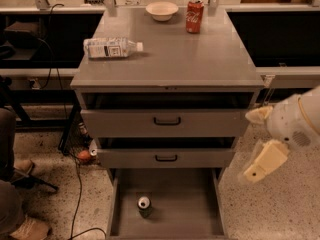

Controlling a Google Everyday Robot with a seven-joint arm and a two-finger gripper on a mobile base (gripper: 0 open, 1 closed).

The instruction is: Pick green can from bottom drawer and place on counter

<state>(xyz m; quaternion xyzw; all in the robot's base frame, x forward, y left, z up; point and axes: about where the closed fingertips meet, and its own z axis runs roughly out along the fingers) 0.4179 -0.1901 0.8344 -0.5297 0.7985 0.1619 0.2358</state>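
The green can [144, 207] stands upright on the floor of the open bottom drawer [185, 204], left of its middle and near the front, silver top showing. The counter [175, 59] is the cabinet's flat grey top. My gripper [249, 146] hangs in the air off the cabinet's right side, level with the middle drawer, above and to the right of the can. Its two cream fingers [265, 162] are spread apart and hold nothing.
On the counter a plastic bottle [112, 47] lies at the left, and a white bowl [161, 10] and a red Coca-Cola can [194, 15] stand at the back. The two upper drawers [166, 121] are partly open. A person's legs [12, 184] and cables are at the left.
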